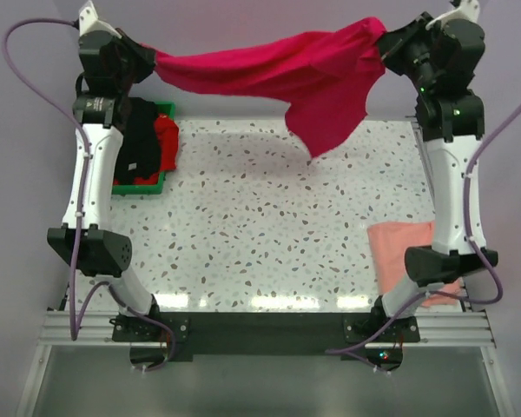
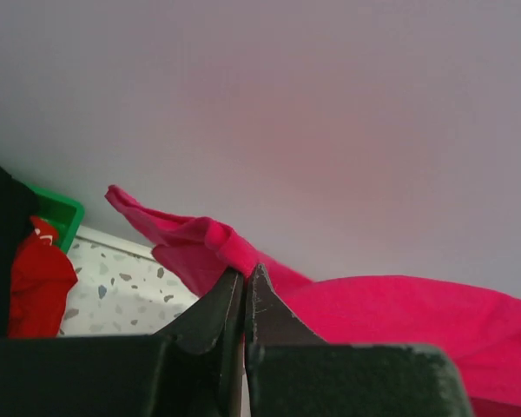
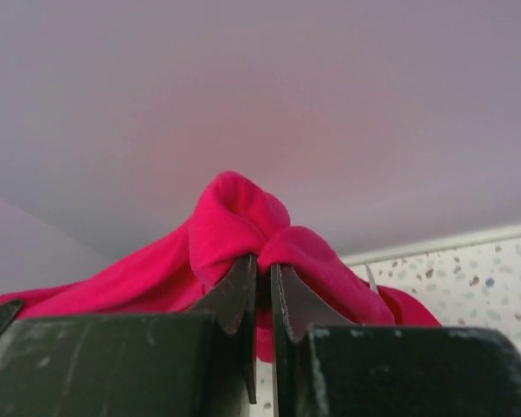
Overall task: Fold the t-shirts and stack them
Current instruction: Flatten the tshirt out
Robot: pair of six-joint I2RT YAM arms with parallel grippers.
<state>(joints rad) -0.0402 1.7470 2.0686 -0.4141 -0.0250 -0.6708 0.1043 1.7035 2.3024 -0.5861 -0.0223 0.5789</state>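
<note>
The table point(image 1: 269, 217) is speckled white, and a pale wall point(image 2: 330, 104) stands behind it. The crimson shirt point(image 1: 278, 74) hangs in the air above the far edge of the table, stretched between the two arms. Its long axis runs from left to right, and it sags a little in the middle. On the right half a wide flap drops down and ends in a point toward the table.

The salmon shirt point(image 1: 399, 248) lies flat at the near right of the table, partly behind the right arm. At the far left stands a green tray point(image 1: 165, 109), with the black shirt point(image 1: 139, 143) and the red shirt point(image 1: 167, 139) heaped in it.

The left gripper point(image 1: 152, 61) is clenched on the left end of the crimson shirt. The right gripper point(image 1: 384, 48) is clenched on the right end.

Only the top view shows the whole span and the salmon shirt. The left wrist view shows the fingers pressed together on a twisted fold. The right wrist view shows the cloth bunched in a knot above the closed fingers. There a thin white sliver lies beside the cloth; it is too small to tell if it is a label, and I can read no writing.
</note>
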